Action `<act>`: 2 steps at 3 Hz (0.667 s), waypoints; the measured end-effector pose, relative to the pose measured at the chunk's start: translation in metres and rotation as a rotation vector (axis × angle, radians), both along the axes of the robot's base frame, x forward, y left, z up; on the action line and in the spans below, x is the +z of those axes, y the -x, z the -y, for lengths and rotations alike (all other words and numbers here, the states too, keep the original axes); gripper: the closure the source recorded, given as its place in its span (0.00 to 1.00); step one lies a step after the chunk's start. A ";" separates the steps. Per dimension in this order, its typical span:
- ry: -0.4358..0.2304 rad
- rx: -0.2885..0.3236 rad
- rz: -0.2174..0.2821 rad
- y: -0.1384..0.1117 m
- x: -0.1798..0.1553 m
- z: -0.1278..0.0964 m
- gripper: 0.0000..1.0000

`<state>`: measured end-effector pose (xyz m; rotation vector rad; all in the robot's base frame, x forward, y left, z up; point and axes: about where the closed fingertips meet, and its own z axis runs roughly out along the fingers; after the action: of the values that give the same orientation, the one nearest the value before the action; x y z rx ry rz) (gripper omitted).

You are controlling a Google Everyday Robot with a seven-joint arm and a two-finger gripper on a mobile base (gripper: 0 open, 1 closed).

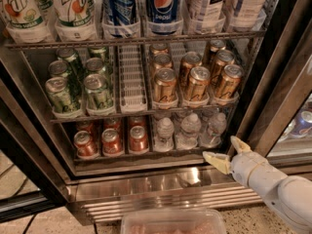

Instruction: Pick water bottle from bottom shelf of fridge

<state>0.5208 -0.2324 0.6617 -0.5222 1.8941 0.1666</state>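
Three small clear water bottles with white caps stand side by side on the right half of the bottom shelf [146,156] of the fridge [161,189]: one at the left [165,132], one in the middle [190,129], one at the right [214,126]. My gripper [226,153] is low at the right, just outside the shelf's front lip, below and right of the rightmost bottle. Its two pale fingers [216,160] are spread apart and hold nothing.
Orange-red cans [111,141] fill the left of the bottom shelf. Above are green cans [78,84] and gold cans [195,79], then tall soda cans [163,6]. The black-edged door frame [278,82] stands at the right. A clear plastic tray [173,222] sits at the bottom edge.
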 end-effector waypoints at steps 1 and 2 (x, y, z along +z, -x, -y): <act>0.000 0.000 0.000 0.000 0.000 0.000 0.13; 0.000 0.000 0.000 0.000 0.000 0.000 0.00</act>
<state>0.5208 -0.2324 0.6617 -0.5222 1.8940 0.1668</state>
